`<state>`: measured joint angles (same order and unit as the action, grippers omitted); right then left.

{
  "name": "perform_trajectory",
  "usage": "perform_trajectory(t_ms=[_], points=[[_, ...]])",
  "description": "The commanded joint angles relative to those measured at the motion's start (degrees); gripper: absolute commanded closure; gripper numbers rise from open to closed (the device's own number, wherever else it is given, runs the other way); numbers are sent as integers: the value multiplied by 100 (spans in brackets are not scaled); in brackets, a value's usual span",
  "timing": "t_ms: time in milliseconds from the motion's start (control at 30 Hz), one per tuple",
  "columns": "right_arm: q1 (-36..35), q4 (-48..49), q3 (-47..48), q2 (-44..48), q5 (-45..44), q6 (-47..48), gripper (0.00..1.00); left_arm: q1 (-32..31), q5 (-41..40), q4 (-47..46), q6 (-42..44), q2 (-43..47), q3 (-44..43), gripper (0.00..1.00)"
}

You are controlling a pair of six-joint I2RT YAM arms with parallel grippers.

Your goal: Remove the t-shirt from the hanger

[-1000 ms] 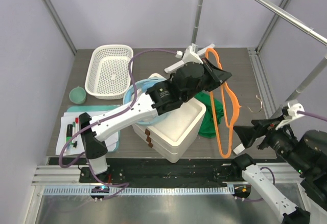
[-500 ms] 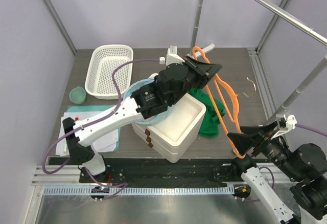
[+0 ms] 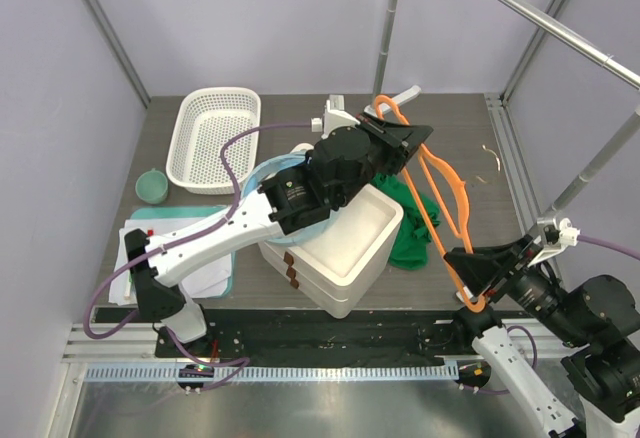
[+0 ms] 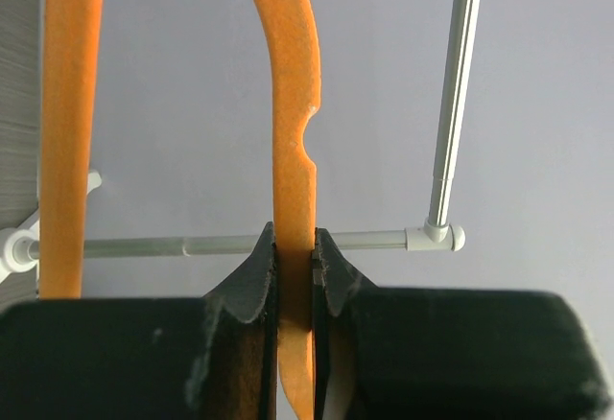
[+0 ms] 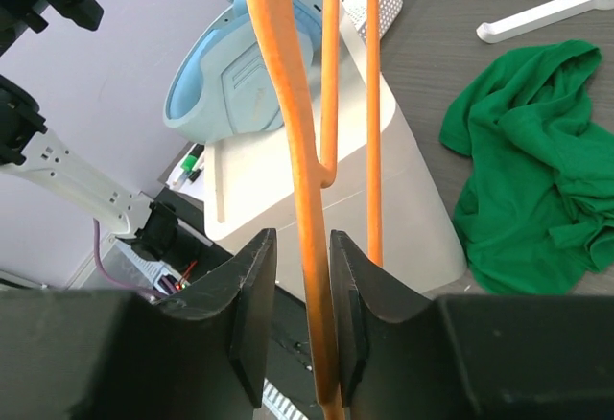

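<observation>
The orange hanger (image 3: pixel 455 194) hangs bare in the air, slanting from above the white box down to the front right. My left gripper (image 3: pixel 402 134) is shut on its upper arm (image 4: pixel 293 180), both pads pressed on the bar. My right gripper (image 3: pixel 466 280) is around the lower end of the hanger (image 5: pixel 305 199). There the bar touches one pad and a narrow gap shows at the other, so those jaws stand slightly open. The dark green t-shirt (image 3: pixel 412 220) lies crumpled on the table to the right of the box, free of the hanger. It also shows in the right wrist view (image 5: pixel 537 171).
A white box (image 3: pixel 345 243) sits mid-table with a pale blue lid-like thing (image 3: pixel 262 186) against it. A white basket (image 3: pixel 212 138) and a small green bowl (image 3: pixel 151 186) stand at the left. Papers with pens (image 3: pixel 148 250) lie front left. A metal rail (image 3: pixel 560 28) crosses upper right.
My right gripper has moved in onto the hanger's lower end and its jaws have narrowed around the bar. The left arm has shifted the hanger slightly left and back.
</observation>
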<state>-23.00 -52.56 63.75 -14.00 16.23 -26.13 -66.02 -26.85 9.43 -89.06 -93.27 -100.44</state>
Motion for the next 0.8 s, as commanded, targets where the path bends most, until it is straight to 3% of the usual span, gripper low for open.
perform_trajectory(t_ms=[0,67,167,267,333,367,400,467,500,600,767], points=[[6,246,85,-270,345,-173,67,-25,-233,-337,152,-15,-292,100],[6,237,77,-305,416,-208,75,-25,-189,-398,152,2,-230,100],[6,255,112,-314,172,-278,99,-34,-136,-416,222,2,-221,100],[15,298,191,-410,126,-357,99,-34,-110,-547,562,11,-204,100],[6,281,331,-498,30,-428,99,-34,-31,-801,932,72,-134,86],[15,290,401,-525,-127,-498,99,-34,-13,-916,1352,90,-151,74],[7,264,567,-612,-216,-542,99,-34,13,-925,1521,99,-177,50],[6,141,761,-735,-365,-586,99,-43,22,-925,1960,187,-239,38],[6,45,971,-875,-497,-595,99,-43,31,-917,2415,230,-265,24],[6,-262,1429,-1157,-909,-551,99,-43,119,-917,3136,529,-204,19],[6,-352,1930,-1825,-1464,-525,99,-43,548,-1312,3719,1520,638,15]])
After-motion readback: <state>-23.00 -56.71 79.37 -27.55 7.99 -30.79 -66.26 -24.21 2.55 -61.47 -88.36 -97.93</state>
